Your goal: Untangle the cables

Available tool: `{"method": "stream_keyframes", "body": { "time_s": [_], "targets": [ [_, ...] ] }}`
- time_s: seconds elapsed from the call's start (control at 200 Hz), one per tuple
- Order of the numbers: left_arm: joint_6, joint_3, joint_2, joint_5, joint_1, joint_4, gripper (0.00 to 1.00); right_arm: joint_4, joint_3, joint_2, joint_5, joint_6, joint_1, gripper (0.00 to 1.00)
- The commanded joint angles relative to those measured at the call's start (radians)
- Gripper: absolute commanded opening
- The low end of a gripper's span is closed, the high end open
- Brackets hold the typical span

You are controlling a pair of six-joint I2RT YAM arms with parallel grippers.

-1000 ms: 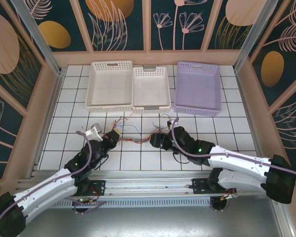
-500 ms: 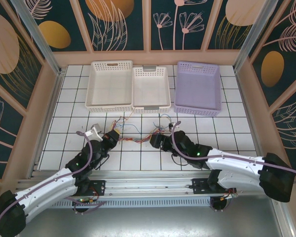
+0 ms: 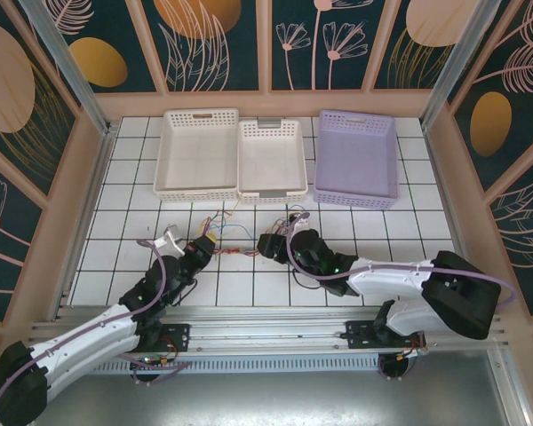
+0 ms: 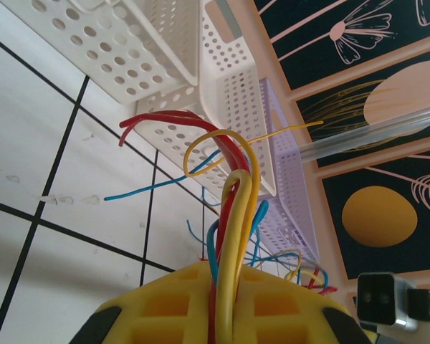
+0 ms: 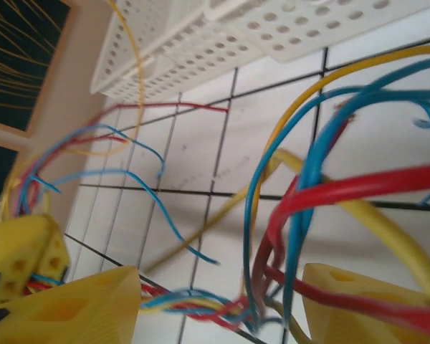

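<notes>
Spanning the gap between your two end effectors, the cables (image 3: 237, 252) hang low over the tiled surface (image 3: 115, 222), in front of the middle tray (image 3: 271, 160). Your left end effector (image 3: 204, 243) is clenched on a bundle of red, yellow and blue strands. Your right end effector (image 3: 268, 244) stands parted, with strands passing loosely between its yellow fingers (image 5: 79, 301).
</notes>
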Motion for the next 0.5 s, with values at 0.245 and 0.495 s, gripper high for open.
{"method": "stream_keyframes", "body": {
  "time_s": [0.245,0.495],
  "targets": [
    [0.003,-0.036,-0.073,0.045,0.0,0.14,0.0,0.088,0.064,0.051,-0.002,-0.046,-0.02,0.11],
    [0.002,-0.059,-0.099,0.053,0.002,0.154,0.0,-0.029,0.069,-0.067,0.082,-0.102,-0.017,0.0]
  ]
}}
